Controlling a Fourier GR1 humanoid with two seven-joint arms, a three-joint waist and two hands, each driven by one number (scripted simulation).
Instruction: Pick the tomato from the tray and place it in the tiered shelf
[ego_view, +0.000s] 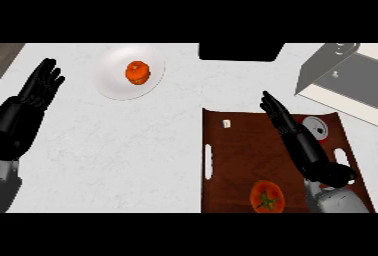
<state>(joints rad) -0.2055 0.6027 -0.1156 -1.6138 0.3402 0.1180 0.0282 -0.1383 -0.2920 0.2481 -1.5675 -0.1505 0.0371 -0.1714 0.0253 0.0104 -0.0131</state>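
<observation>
At the far left my left robot hand (38, 86) rests open over the white surface (111, 150), fingers straight and pointing away from me, holding nothing. Just to its right stands a white plate (111, 85) carrying an orange fruit or vegetable (138, 73) that I cannot name for sure. Past the middle lies the brown tray (236, 150), with handle slots on its sides, a small pale cube (227, 123) near its far left corner and a round white-and-red object (317, 127) towards its far right, partly behind my arm. The tomato (266, 196) sits at the tray's near edge, stem up, green calyx showing. My right robot hand (279, 114) hovers open above the tray's far part, fingers straight, well apart from the tomato.

I judge the tomato light, smooth and a bit slippery, soft enough to bruise, so I would cup it round its widest part from the sides. At the far right a grey and cream structure (336, 75), probably the tiered shelf, stands on the surface; a black shape (241, 51) sits at the far edge.
</observation>
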